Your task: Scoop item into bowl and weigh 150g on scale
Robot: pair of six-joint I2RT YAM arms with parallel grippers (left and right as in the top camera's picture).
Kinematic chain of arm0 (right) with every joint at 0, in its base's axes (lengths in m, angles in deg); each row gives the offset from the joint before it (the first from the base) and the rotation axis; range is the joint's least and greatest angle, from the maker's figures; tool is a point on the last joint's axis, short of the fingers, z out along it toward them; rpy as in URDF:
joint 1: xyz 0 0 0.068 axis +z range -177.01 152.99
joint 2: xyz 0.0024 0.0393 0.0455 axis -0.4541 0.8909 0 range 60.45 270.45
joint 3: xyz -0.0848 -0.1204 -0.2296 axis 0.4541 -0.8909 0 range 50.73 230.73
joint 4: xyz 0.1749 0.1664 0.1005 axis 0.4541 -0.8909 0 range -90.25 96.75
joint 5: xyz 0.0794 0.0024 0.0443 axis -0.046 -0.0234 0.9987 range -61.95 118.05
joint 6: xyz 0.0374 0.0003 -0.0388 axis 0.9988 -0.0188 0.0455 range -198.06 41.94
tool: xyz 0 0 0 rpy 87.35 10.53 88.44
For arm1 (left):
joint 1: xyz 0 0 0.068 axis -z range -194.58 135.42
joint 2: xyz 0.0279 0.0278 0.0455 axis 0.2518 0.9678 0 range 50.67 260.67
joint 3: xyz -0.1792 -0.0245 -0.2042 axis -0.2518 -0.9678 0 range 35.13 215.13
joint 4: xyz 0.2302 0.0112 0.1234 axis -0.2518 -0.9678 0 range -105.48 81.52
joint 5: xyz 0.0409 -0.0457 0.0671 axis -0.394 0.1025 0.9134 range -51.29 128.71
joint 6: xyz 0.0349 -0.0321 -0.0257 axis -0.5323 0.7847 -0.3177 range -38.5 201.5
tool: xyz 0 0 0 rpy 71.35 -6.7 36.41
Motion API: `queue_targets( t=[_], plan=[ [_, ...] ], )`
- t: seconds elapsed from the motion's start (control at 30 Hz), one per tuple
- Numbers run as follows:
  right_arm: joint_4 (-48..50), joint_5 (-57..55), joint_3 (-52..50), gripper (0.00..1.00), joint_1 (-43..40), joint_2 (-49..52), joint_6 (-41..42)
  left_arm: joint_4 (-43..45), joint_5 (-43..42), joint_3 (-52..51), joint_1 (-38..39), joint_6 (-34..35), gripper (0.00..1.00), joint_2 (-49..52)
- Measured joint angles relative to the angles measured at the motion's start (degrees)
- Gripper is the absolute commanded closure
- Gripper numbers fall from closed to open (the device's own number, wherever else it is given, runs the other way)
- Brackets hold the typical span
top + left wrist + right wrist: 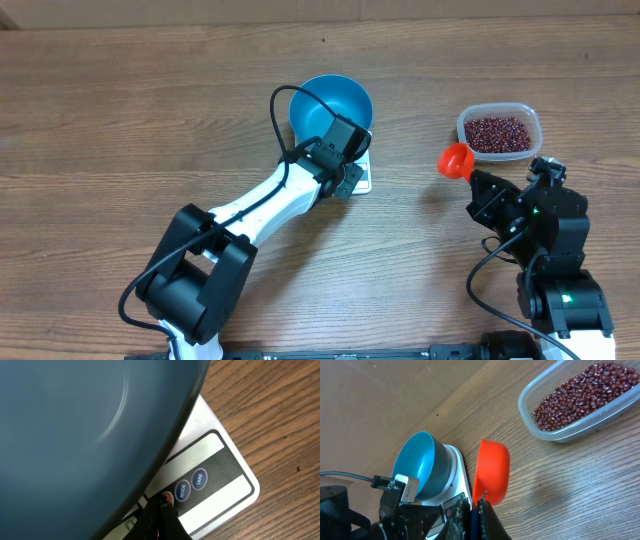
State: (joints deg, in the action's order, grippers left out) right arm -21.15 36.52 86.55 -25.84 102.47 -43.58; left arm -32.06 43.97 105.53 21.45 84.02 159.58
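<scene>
Left gripper [159,512] first: found it pressed together, pinching nothing, tip set right at the red button [167,497] on the scale [220,467]. Could not tell whether touching the button or just above it. Found the right gripper [480,510] closed on the handle of the orange scoop [492,472], well off to the scale's right, between the scale and the clear tub [570,435]. Saw the beans [580,395] all in that tub, farther from the scale than the scoop. Saw none in the blue bowl [75,425]. Found the bowl seated on the scale, overhanging the platform and shading part of the display strip. Could not read any digits there.

Judged the step in hand as waking and zeroing the scale with the bowl aboard. Called for a short, straight push on one button only, with MODE [182,491] just beside it and TARE [199,479] next along the same row. Risked a stray press through any sideways slide. Needed clearance from the bowl's underside, close above the button row, to avoid nudging the bowl or loading the platform during zeroing. Wanted the tip lifted fully off the scale before trusting a reading. Thought it wise to hold the scoop over the desk [570,490], away from the scale, until sight of a zero.
</scene>
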Motion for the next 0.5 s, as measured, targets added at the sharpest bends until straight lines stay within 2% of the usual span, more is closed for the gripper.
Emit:
queue_targets(
  t=[0.5],
  plan=[
    [-0.02, 0.00, 0.00, 0.96, -0.02, 0.00, 0.04, -0.02, 0.00, -0.02, 0.00, -1.09, 0.96, 1.55]
  ],
)
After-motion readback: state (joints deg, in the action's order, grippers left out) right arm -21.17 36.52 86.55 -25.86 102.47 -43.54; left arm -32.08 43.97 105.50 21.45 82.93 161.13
